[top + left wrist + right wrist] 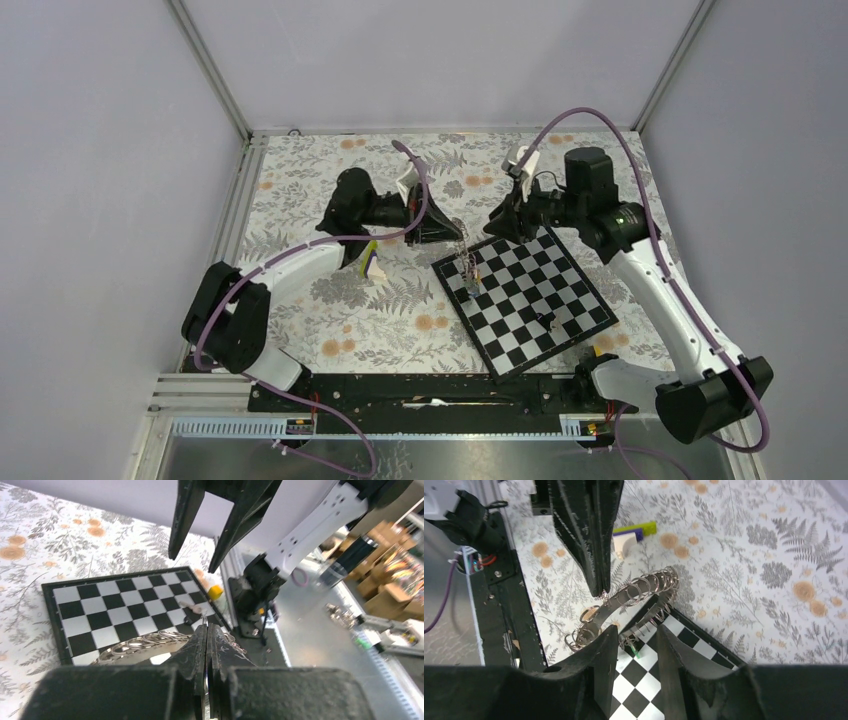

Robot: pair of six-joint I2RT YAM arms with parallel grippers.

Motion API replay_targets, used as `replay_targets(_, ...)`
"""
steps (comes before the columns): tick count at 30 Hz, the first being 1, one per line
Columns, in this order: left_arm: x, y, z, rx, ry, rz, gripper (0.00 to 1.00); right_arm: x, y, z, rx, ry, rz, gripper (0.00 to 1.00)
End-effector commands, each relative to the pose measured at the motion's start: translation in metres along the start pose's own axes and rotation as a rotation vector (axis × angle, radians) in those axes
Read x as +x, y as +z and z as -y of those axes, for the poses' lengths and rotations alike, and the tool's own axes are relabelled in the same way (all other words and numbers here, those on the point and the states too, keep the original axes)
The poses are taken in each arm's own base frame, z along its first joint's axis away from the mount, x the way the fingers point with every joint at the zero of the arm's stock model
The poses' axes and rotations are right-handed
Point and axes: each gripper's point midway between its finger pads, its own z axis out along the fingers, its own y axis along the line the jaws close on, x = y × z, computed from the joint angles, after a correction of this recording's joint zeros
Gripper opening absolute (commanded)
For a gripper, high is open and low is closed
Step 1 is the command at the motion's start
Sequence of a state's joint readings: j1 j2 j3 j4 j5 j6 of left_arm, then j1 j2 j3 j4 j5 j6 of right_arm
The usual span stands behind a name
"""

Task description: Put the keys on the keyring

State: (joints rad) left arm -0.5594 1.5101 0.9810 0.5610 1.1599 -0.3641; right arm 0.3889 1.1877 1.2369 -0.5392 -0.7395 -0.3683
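The left gripper (206, 636), its fingers pressed together, pinches the rim of the keyring (644, 585) and holds it above the left corner of the chessboard (540, 290) (a green-headed key (636, 653) shows just beneath it), while the right gripper (637, 641) hovers close beside the ring with its fingers spread.

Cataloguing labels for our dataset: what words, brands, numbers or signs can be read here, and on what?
None can be read.
The chessboard shows no legible marks.
The cardboard boxes beyond the table in the left wrist view are too blurred to read.
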Motion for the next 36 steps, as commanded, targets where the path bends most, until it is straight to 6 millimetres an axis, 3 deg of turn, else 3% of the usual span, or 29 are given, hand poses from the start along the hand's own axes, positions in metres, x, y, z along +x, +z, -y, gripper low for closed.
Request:
replay_targets(1, -0.061, -0.006, 0.041, 0.097, 0.052, 0.219, 0.0, -0.028, -0.011, -0.017, -0.091, -0.036, 0.132, 0.41)
replay_targets(13, -0.054, -0.006, 0.042, 0.068, 0.003, 0.307, 0.0, -0.031, -0.004, -0.039, -0.288, 0.014, 0.187, 0.35)
replay_targets(36, -0.048, 0.0, 0.038, 0.063, -0.021, 0.301, 0.0, -0.022, 0.007, -0.041, -0.34, 0.06, 0.193, 0.29)
